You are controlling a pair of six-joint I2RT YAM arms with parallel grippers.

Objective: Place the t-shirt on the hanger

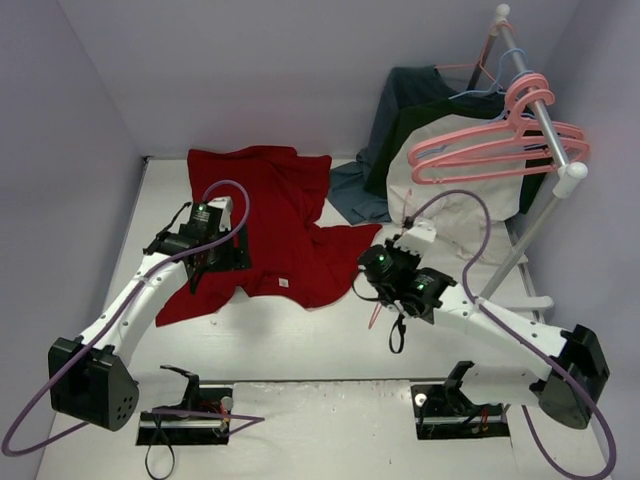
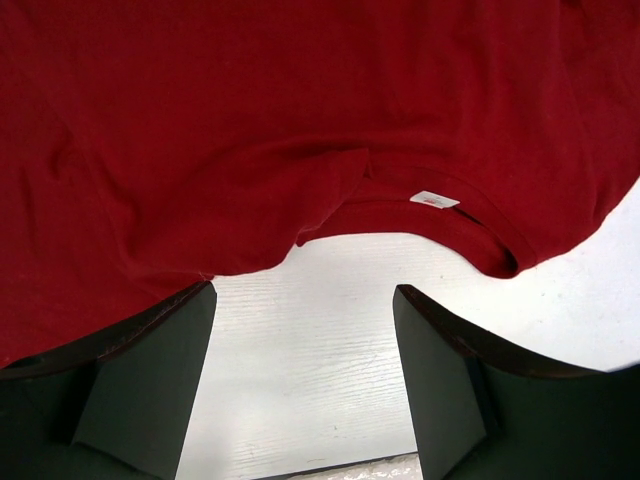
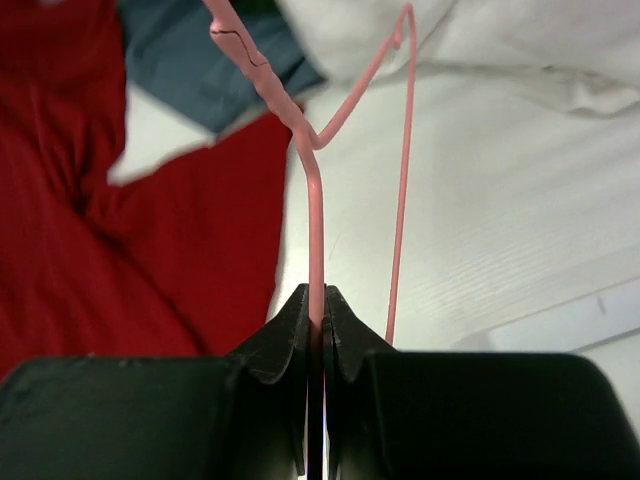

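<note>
The deep-red t-shirt (image 1: pixel 275 215) lies spread on the white table, its collar and small white neck label (image 2: pixel 433 199) facing the near edge. My left gripper (image 1: pixel 222 258) hovers over the shirt's near edge. It is open and empty, its fingers (image 2: pixel 150 380) over bare table just below the collar (image 2: pixel 400 200). My right gripper (image 1: pixel 372 262) sits by the shirt's right sleeve, shut on the thin wire of a salmon-pink hanger (image 3: pixel 313 200). The hanger's twisted neck rises away from the jaws. A bit of it shows below the gripper (image 1: pixel 374 316).
A metal rack (image 1: pixel 545 120) stands at the back right with several more pink hangers (image 1: pixel 495 150) and a thin blue hanger (image 1: pixel 487 88). A dark blue-grey garment (image 1: pixel 405 95) and a cream-and-dark-green garment (image 1: pixel 465 185) hang there and spill onto the table. Black fixtures (image 1: pixel 185 410) sit at the near edge.
</note>
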